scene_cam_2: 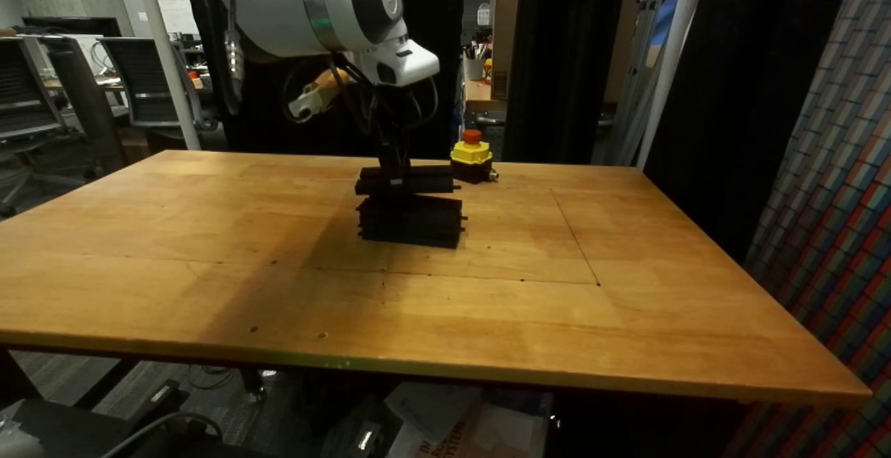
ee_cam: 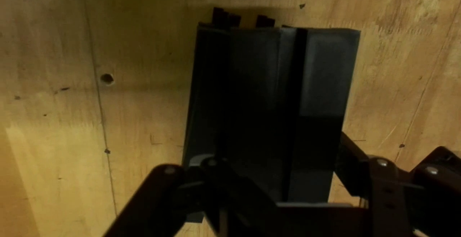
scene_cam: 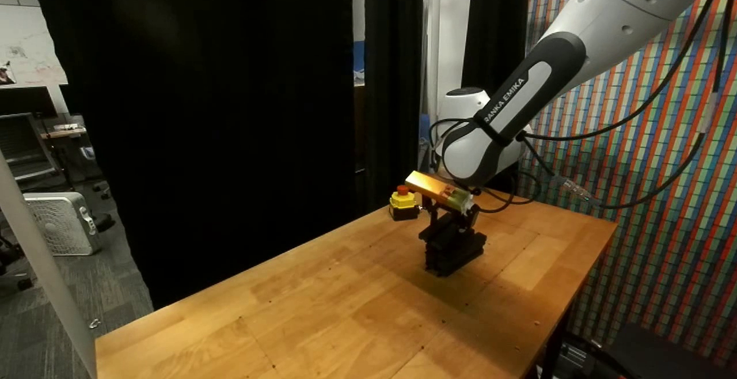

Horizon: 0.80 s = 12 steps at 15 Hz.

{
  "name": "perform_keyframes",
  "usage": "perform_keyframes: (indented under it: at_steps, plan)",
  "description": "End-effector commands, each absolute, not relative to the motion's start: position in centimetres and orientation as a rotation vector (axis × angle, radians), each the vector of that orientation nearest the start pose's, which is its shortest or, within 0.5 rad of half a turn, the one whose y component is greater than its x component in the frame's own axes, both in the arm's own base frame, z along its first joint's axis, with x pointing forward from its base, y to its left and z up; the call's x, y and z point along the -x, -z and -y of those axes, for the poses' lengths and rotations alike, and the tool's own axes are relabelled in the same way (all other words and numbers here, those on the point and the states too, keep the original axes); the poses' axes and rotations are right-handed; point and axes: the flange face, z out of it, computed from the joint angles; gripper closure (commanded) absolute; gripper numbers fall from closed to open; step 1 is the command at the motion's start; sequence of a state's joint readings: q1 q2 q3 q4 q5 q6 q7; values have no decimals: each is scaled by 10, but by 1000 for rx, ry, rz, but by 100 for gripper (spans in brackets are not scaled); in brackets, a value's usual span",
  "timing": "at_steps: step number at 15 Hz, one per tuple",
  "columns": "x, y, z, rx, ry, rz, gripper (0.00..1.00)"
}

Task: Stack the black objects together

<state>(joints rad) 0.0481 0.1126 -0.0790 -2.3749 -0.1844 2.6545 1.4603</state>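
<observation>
End effector (scene_cam_2: pixel 395 174) was clamped on one black bar (scene_cam_2: pixel 431 181). In an exterior view the bar was about level, just above or just behind the pile of black bars (scene_cam_2: pixel 411 223), couldn't tell which, with a sliver of wood showing between. Pile sat on the wooden tabletop (scene_cam_2: pixel 529 333), ends roughly lined up; too dark to count. Wrist view had black bars side by side, lengthwise, partly covered by the end effector. Yellow-and-red button (scene_cam: pixel 403 203) stood near the bars, apart. Black curtain (scene_cam: pixel 201 108) hung alongside the tabletop.
</observation>
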Motion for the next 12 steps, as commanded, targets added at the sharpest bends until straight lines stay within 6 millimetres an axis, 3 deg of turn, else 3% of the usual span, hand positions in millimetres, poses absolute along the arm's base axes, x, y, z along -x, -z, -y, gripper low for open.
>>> perform_keyframes:
  at_steps: [1, 12]
  plan:
    - [-506, -300, 18, 2408, 315, -1898, 55]
    - [-508, -295, 27, 2327, 291, -1972, 55]
